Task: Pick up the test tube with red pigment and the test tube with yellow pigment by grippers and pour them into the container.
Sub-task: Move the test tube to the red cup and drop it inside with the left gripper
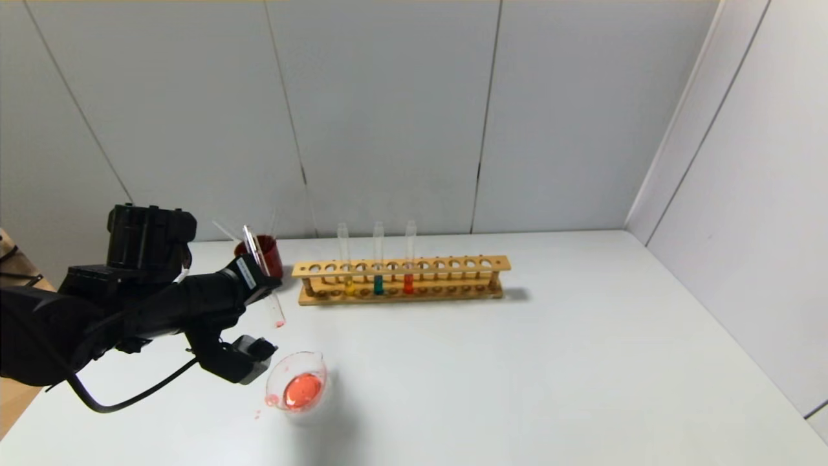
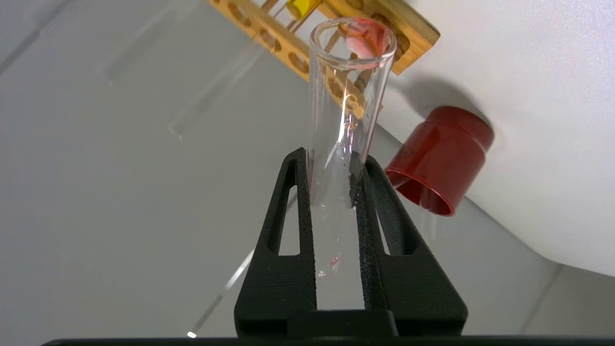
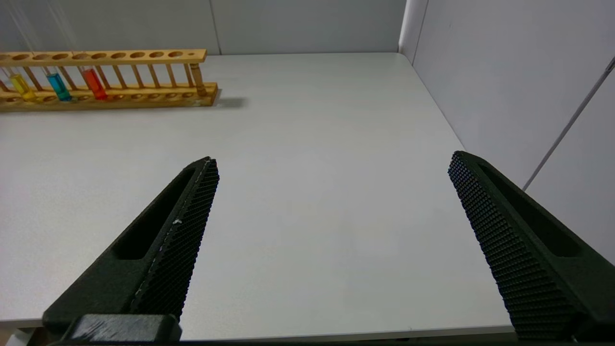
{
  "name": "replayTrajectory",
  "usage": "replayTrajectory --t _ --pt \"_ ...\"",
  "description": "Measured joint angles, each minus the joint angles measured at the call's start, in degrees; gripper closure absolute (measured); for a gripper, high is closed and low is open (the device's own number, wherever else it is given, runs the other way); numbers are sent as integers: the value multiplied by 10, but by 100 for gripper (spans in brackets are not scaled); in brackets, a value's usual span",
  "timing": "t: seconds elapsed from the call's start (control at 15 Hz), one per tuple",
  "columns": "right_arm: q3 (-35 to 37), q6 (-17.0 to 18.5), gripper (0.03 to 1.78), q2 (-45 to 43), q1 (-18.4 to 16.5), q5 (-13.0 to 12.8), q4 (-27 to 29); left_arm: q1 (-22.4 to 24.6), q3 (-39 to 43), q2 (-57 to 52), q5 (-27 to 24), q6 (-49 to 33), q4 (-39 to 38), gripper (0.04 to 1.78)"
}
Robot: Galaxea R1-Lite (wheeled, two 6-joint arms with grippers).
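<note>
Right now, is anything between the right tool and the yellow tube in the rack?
Nothing on the white table. From the open right tool, though, the slim glass tube of yellow liquid stands past the teal tube and orange-red tube in the wooden rack.

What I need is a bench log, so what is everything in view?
table: one, white, under everything
rack: one, wooden, table's back
test tube with yellow pigment: one, yellow, leftmost in rack
teal tube: one, teal, middle in rack
test tube with red pigment: one, orange-red, rightmost in rack
held test tube: one, clear with red residue, tilted
container: one, clear, holding red liquid, front left
cup: one, dark red, left of rack
left gripper: black fingers shut on held test tube, beside container
right gripper: black fingers open, over table
</note>
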Motion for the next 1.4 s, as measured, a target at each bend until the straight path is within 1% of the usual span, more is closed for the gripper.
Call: replayTrajectory --t 0.07,0.13,0.33,0.47,0.67,0.93,1.27,1.4 --pt "0 0 6 0 0 0 0 2 0 -9 10 -34 0 152" --pt "0 0 6 0 0 0 0 3 -4 -19 36 -81 0 152" --pt "0 0 6 0 0 0 0 -4 -32 -41 148 -247 4 152" --pt "0 0 6 0 0 0 0 -6 -48 -46 180 -363 13 152" --pt "0 0 6 0 0 0 0 -7 -73 -46 187 -525 39 152" --pt "0 0 6 0 0 0 0 -7 -114 -35 188 -740 42 152" --pt "0 0 6 0 0 0 0 4 -161 -34 183 -1012 31 152" --pt "0 0 6 0 0 0 0 15 -167 -30 183 -1120 2 152"
